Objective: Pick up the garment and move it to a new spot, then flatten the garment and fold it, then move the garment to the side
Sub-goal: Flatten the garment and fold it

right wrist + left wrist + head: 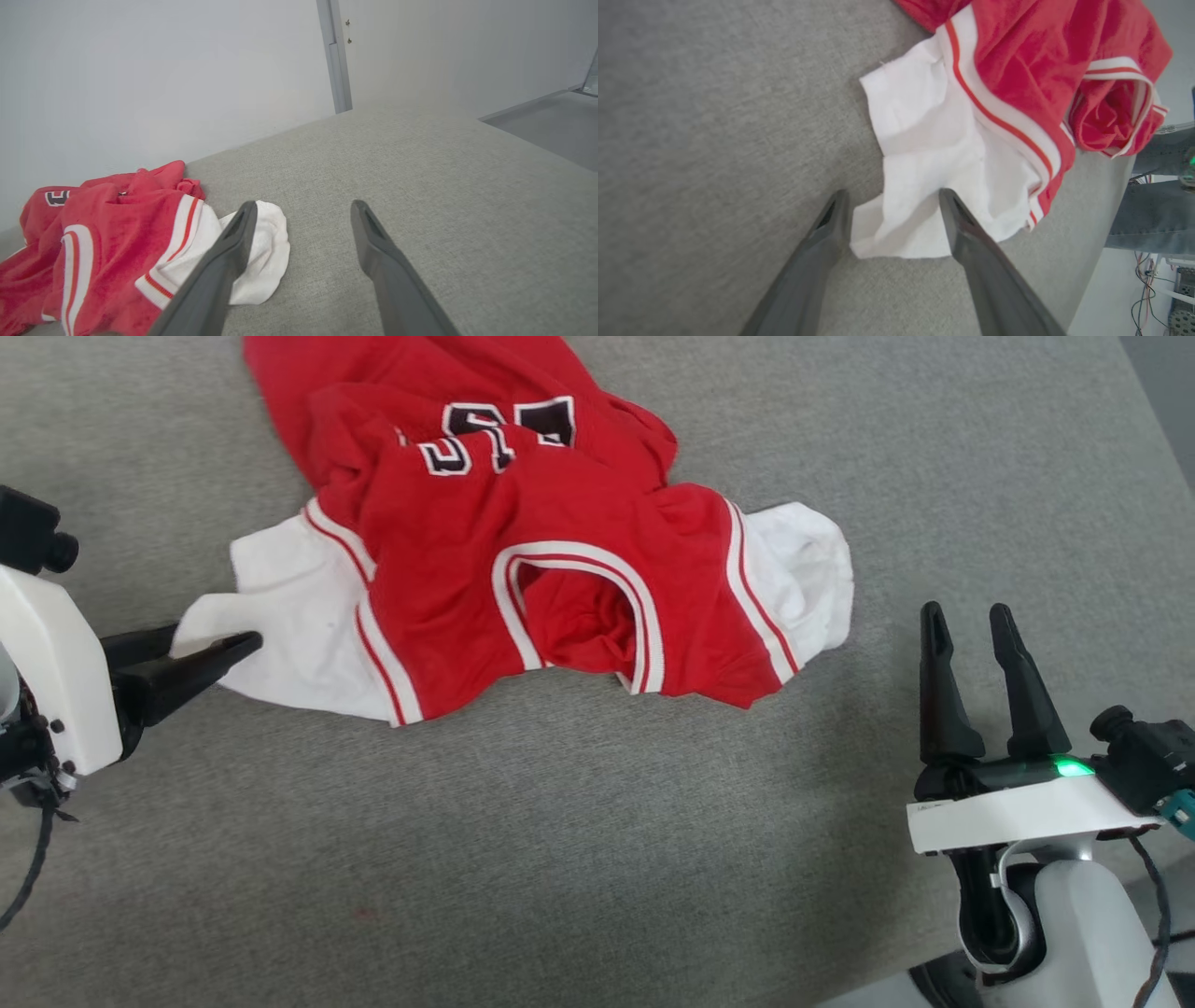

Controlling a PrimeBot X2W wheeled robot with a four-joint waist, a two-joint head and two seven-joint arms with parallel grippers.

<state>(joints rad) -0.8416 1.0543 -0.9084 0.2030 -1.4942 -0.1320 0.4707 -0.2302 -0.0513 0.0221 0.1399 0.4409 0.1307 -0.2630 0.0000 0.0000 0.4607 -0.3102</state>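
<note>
- Cloth looks light, soft and limp: the garment [523,551] lies crumpled on the desk [597,859] toward twelve o'clock.
- Your left tool [217,637], at nine o'clock, stands released, straddling the white sleeve [280,607] edge; pinch there.
- Your right tool [966,614], at four o'clock, is released, clear of it.

- shirt [448,569]: soft matt cloth, creased
- table top [560,859]: grey woven fabric, matt, slightly rough
- gripper fingers [1027,700]: dark matt plastic
- wrist casing [1018,817]: smooth white plastic
</note>
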